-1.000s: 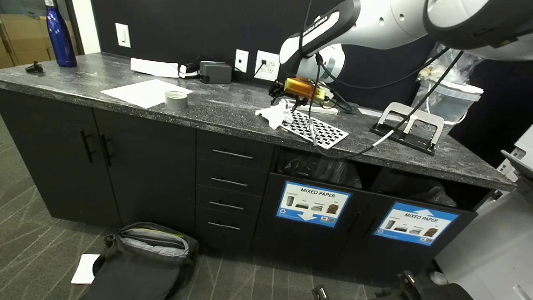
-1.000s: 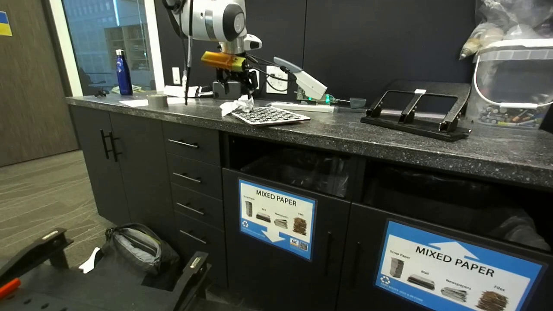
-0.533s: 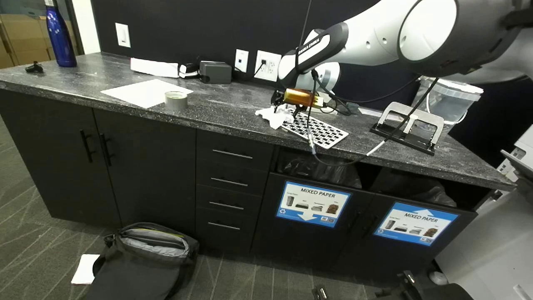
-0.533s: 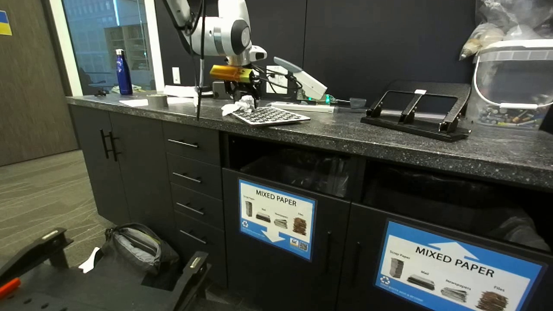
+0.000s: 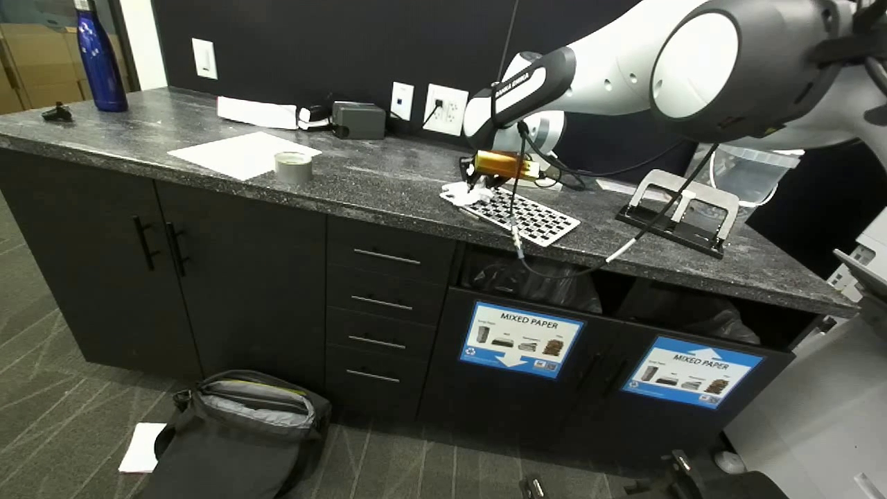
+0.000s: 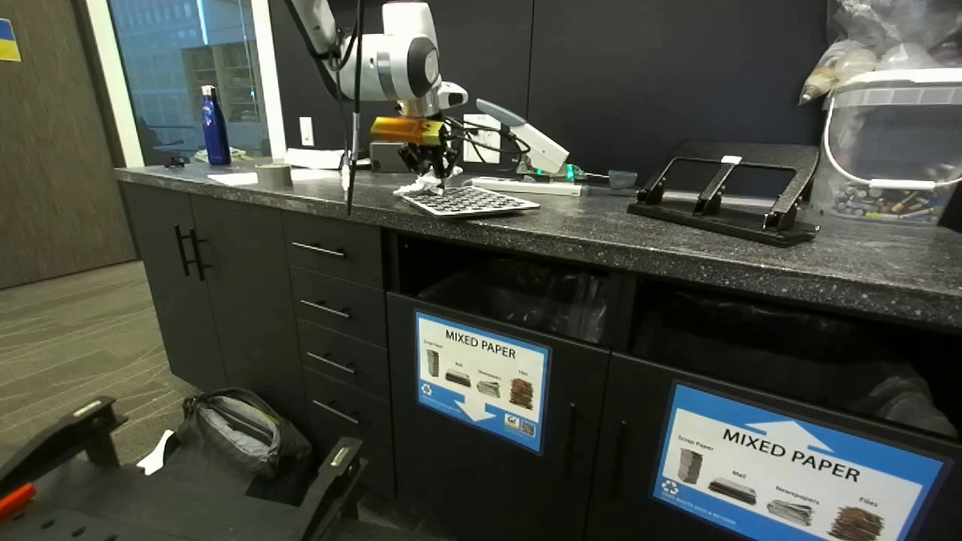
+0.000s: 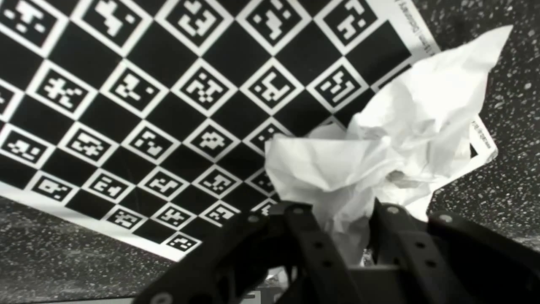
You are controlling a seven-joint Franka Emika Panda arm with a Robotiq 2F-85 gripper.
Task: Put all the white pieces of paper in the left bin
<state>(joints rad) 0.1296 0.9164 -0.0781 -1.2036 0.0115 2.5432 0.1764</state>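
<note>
Refer to the wrist view for the grip. Note the hand (image 7: 342, 212), narrow in setting, holding a fold of crumpled white paper (image 7: 392, 139) between the fingers (image 7: 407, 236). Trace the paper from the grip toward 1 o'clock, over a corner of the checkered marker board (image 7: 164, 55) and past its edge. Locate the rest of the board toward 10 o'clock, flat on the tabletop (image 5: 388, 180).

Take the following directions from the hand in both exterior views. Find the left bin (image 6: 518, 481) below the tabletop, between 5 and 6 o'clock, identified by a MIXED PAPER label (image 6: 481, 383) with a down arrow. Observe the clear plastic liner (image 6: 586, 300) at its top. Find the right bin (image 6: 642, 406) at 4 o'clock, marked with an up arrow. Find the three-hole punch (image 6: 714, 225) at 3 o'clock and the gray tape roll (image 5: 293, 170) at 9 o'clock, near a flat white sheet (image 5: 235, 151). Find the blue bottle (image 5: 100, 62) between 9 and 10 o'clock.
</note>
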